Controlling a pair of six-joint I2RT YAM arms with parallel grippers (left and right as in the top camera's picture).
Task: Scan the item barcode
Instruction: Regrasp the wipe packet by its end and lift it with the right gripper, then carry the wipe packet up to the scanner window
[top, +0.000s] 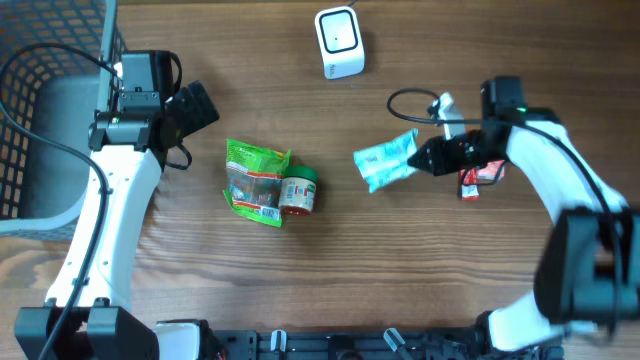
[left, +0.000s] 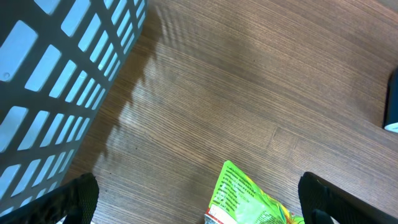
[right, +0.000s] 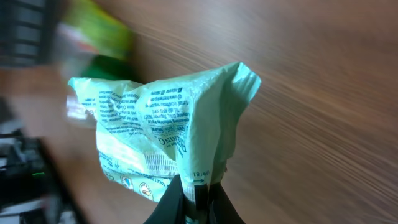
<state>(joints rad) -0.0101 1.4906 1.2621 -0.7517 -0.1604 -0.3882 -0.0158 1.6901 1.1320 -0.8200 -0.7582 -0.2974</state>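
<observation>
Overhead view: my right pincer (top: 424, 158) is clamped on the right-hand end of the mint-green pouch (top: 385, 163). The pouch sticks out from it toward my left, its long axis running roughly across the surface (top: 400, 290). Lifted or just skimming the wood? Can't tell from up here. The right wrist view backs up the grip: fingers pinched together on the pouch's sealed edge, the printed side with what looks like a barcode strip facing the camera.

The white scanner (top: 339, 42) sits farther out from me and to the left of the pouch, well apart. That's the direction this turns on, I reckon: carry out and left, printed face toward the scanner. My right arm has the item, so it's the one to go.

My left pincer (top: 197, 106) is spread wide, holding nothing, beside the wire basket (top: 30, 60); I see nothing in the part of the basket on view. The green packet (top: 255, 182) and the small green-lidded jar (top: 298, 191) lie touching between the arms.
</observation>
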